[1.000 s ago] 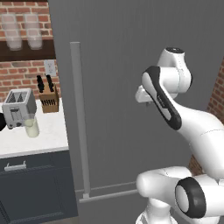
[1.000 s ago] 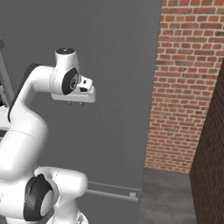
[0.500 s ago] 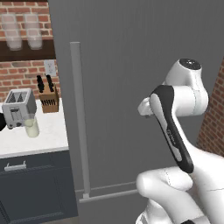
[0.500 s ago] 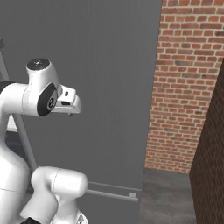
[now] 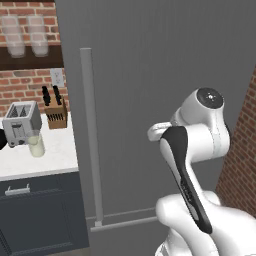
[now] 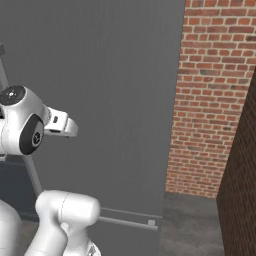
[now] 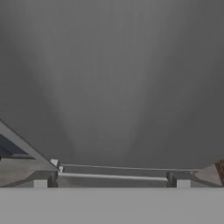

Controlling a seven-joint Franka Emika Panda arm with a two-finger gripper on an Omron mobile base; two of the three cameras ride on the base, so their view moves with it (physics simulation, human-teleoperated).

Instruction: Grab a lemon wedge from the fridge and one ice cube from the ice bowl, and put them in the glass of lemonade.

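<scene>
The fridge (image 5: 150, 75) is a tall dark grey front with its door closed and a long pale bar handle (image 5: 89, 140) on its left side. The lemon wedge is hidden behind that door. On the white counter to the left stands the glass of lemonade (image 5: 36, 145), in front of the toaster. My gripper (image 7: 111, 183) is open and holds nothing. Its fingertips (image 7: 40, 183) stand wide apart, pointing down along the fridge door (image 7: 113, 87) toward its bottom edge. My folded arm (image 5: 200, 130) hangs right of the handle, apart from it. The ice cube and ice bowl are out of view.
A toaster (image 5: 21, 122), a knife block (image 5: 54, 110) and a dark drawer cabinet (image 5: 35, 210) are at the left, with frosted glasses (image 5: 25, 35) on a shelf above. A brick wall (image 6: 215, 100) stands right of the fridge, with floor (image 6: 195, 225) below it.
My arm has folded down: the elbow has sunk lower and the hand has dropped in front of the fridge door. The base and the counter things have not moved.
</scene>
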